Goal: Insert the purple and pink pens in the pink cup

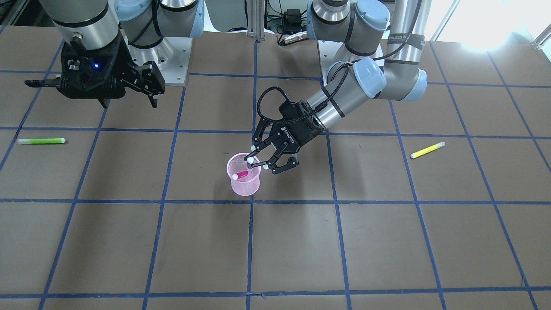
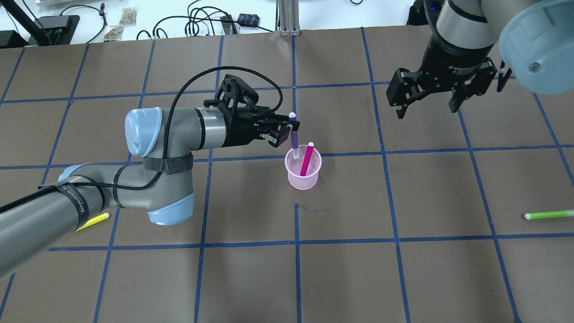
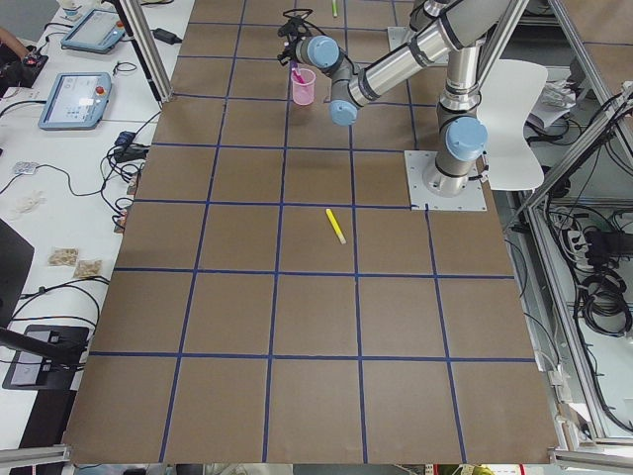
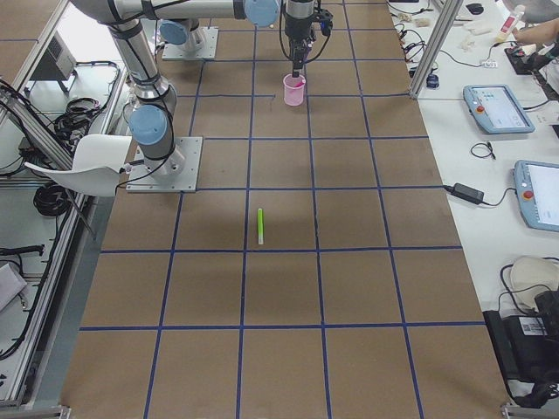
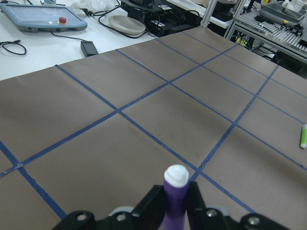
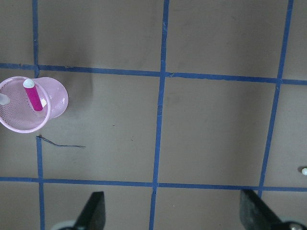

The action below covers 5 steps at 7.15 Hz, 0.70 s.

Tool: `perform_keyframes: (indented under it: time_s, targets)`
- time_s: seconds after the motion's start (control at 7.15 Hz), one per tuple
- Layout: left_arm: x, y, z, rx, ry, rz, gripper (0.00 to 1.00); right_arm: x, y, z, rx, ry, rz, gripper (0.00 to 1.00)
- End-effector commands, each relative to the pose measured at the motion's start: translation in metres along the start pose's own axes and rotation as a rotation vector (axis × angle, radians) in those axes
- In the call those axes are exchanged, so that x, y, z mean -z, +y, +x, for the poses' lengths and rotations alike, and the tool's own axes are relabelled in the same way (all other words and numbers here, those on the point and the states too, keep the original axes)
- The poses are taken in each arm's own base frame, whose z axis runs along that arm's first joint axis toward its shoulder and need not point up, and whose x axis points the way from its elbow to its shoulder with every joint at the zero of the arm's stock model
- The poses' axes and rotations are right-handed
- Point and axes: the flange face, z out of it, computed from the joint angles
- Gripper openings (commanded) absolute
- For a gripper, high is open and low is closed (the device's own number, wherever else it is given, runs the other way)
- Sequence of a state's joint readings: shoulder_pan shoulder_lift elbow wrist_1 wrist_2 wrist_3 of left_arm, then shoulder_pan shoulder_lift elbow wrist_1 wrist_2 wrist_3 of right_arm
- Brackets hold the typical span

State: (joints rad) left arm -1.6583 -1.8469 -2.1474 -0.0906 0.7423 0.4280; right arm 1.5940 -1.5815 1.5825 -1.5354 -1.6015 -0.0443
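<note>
The pink mesh cup [image 2: 303, 180] stands near the table's middle, and it also shows in the front view [image 1: 244, 186] and the right wrist view [image 6: 19, 122]. The pink pen [image 2: 306, 160] leans inside it. My left gripper [image 2: 286, 130] is shut on the purple pen [image 2: 294, 139], which stands upright at the cup's far rim with its lower end inside the cup. The left wrist view shows the pen's white cap [image 5: 176, 176] between the finger pads. My right gripper [image 2: 426, 106] is open and empty, high above the table, away from the cup.
A green pen [image 2: 549, 215] lies on the robot's right side of the table, and it also shows in the front view [image 1: 41, 141]. A yellow pen [image 1: 427, 150] lies on the left side, partly under my left arm in the overhead view [image 2: 92, 221].
</note>
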Motion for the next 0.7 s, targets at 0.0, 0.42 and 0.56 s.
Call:
perform_keyframes:
  time_s: [0.0,0.42,0.56]
  targets:
    - [-0.018,0.0117,0.0051,0.012,0.025,-0.033,0.0,0.0005,-0.0007,0.0,0.001,-0.001,0.007,1.0]
    - [-0.0229,0.014,0.0019,0.033,0.039,-0.035,1.0,0.0005,-0.0006,-0.0008,0.0,-0.001,0.007,1.0]
    - [-0.022,0.0129,-0.0002,0.033,0.034,-0.034,1.0,0.0005,-0.0006,-0.0008,0.0,-0.001,0.007,1.0]
